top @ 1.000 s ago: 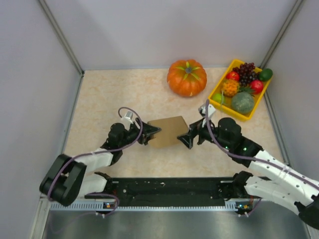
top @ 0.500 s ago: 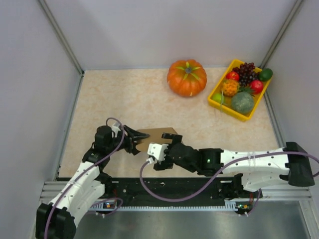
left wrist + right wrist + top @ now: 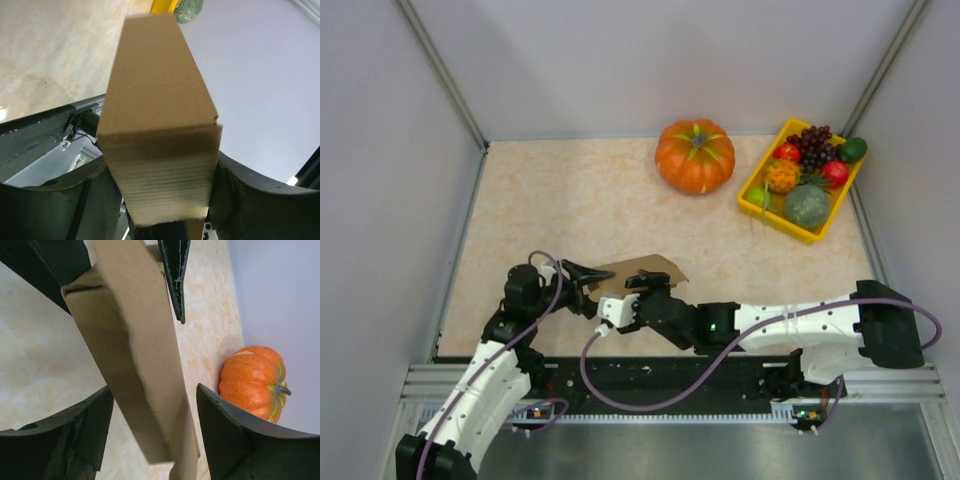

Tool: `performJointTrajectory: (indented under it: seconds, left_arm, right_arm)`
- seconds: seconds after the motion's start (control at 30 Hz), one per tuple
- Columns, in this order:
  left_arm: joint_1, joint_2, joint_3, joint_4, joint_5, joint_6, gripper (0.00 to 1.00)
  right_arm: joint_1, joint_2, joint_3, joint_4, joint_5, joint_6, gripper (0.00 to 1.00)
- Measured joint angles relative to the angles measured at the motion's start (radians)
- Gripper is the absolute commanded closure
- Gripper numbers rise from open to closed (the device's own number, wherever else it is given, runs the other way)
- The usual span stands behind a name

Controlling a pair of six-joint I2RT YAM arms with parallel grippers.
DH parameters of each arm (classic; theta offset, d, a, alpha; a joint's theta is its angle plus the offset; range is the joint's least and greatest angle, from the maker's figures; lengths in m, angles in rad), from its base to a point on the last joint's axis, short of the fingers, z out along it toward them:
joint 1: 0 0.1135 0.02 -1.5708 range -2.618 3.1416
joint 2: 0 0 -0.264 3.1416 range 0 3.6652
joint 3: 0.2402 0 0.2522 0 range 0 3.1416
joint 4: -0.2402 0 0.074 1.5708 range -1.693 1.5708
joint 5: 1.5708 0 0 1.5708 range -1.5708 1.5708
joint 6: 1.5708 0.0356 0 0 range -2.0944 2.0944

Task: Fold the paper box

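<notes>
Brown cardboard, the paper box is held off the near part of the counter, between the two arms. The left end effector is partly open and clamps one end of the box, with a finger pressed on each side. The right end effector straddles the other end, spread wider than the box. A gap shows on the side towards the pumpkin, so it has no grip.
</notes>
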Motion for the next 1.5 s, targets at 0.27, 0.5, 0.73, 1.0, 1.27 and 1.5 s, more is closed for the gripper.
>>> performJointTrajectory:
  seconds: [0.27, 0.5, 0.73, 1.0, 1.27, 1.5]
  left_arm:
    - [0.010, -0.010, -0.033, 0.062, 0.008, -0.012, 0.04]
    - [0.034, 0.039, -0.133, 0.217, 0.011, 0.044, 0.21]
    - [0.054, 0.076, -0.163, 0.309, 0.008, 0.023, 0.39]
    - [0.075, 0.066, -0.162, 0.315, 0.018, -0.009, 0.50]
    - [0.076, 0.013, -0.159, 0.308, 0.047, -0.050, 0.50]
    - [0.077, 0.001, -0.156, 0.315, 0.075, -0.081, 0.45]
  right_arm:
    - [-0.021, 0.000, 0.000, -0.012, -0.019, 0.014, 0.57]
    - [-0.117, -0.041, 0.000, -0.102, -0.163, 0.080, 0.42]
    - [-0.132, -0.051, 0.002, -0.122, -0.325, 0.123, 0.17]
    - [-0.132, -0.050, -0.052, 0.001, -0.333, 0.117, 0.12]
    - [-0.134, 0.014, -0.111, 0.208, -0.271, 0.013, 0.13]
    - [-0.134, 0.093, -0.137, 0.399, -0.210, -0.056, 0.40]
